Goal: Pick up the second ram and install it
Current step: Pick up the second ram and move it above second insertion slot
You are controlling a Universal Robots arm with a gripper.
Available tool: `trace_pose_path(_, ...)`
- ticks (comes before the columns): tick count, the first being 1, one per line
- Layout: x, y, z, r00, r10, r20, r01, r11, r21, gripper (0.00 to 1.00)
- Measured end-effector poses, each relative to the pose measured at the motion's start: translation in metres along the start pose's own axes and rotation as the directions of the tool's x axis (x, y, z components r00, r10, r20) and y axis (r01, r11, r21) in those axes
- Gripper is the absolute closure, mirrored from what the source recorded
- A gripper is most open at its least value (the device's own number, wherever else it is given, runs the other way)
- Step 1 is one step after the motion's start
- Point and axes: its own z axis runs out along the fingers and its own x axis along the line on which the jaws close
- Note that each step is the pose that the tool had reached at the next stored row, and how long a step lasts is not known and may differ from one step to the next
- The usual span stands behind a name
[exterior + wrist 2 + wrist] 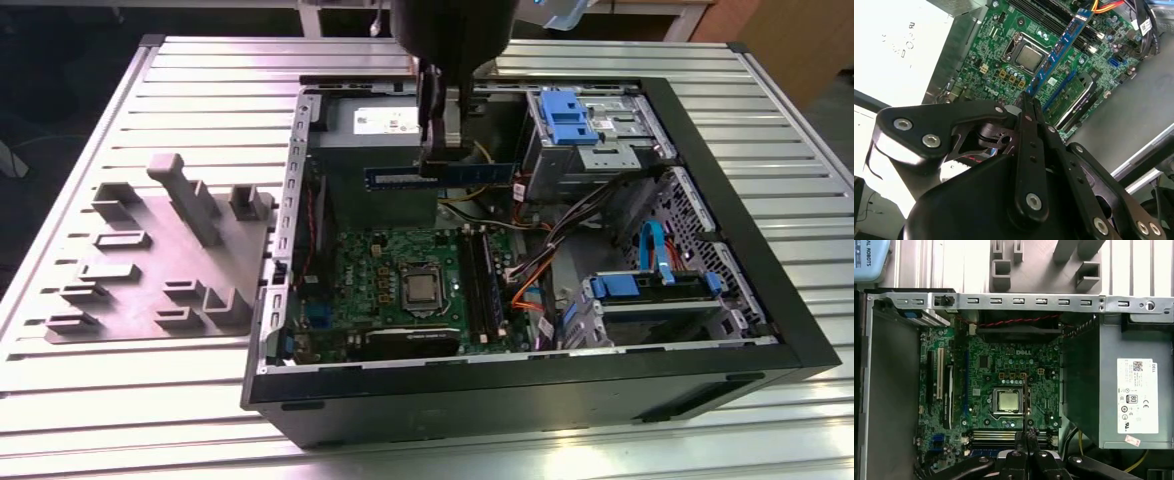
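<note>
Exterior view, one pincer [430, 166], one second ram [475, 173] clamped

The exterior view looks down steeply from above the table's [160, 420] near edge, far enough off to take in the whole open case [767, 260] and the arm [454, 30] at its far side. The first wrist view faces straight down into the case from well above the motherboard [1004, 365], with the gripper [1025, 435] at the picture's edge. The second wrist view sits close behind the gripper and looks obliquely along it, the ram [1059, 47] running ahead over the board. All three views share the motherboard, the CPU [422, 289] and the power supply [380, 120].
</note>
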Motion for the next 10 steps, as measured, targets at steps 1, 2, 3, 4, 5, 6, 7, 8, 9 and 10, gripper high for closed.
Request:
trace_pose_path(1, 0.0, -0.0001, 0.0018, 1.0, 0.0, 0.0, 0.0, 1.0, 0.0, 0.88)
trace_pose_path(2, 0.0001, -0.0001, 0.0036, 1.0, 0.001, 0.0, -0.001, 1.0, 0.0, 0.88)
trace_pose_path(3, 0.0001, -0.0002, 0.0054, 1.0, 0.001, 0.0, -0.001, 1.0, 0.0, 0.88)
trace_pose_path(4, 0.0001, -0.0003, 0.0072, 1.0, 0.002, 0.0, -0.002, 1.0, 0.0, 0.88)
trace_pose_path(5, 0.0001, -0.0004, 0.0089, 1.0, 0.002, -0.0001, -0.002, 1.0, 0.0, 0.88)
trace_pose_path(6, 0.0001, -0.0004, 0.0108, 1.0, 0.002, 0.0, -0.002, 1.0, 0.0, 0.88)
trace_pose_path(7, 0.0001, -0.0005, 0.0125, 1.0, 0.002, 0.0, -0.002, 1.0, 0.0, 0.88)
trace_pose_path(8, 0.0002, -0.0006, 0.0141, 1.0, 0.003, 0.0001, -0.003, 1.0, 0.0, 0.88)
trace_pose_path(9, 0.0002, -0.0006, 0.0157, 1.0, 0.003, 0.0, -0.003, 1.0, 0.0, 0.88)
trace_pose_path(10, 0.0002, -0.0007, 0.0176, 1.0, 0.003, 0.0, -0.003, 1.0, 0.0, 0.88)
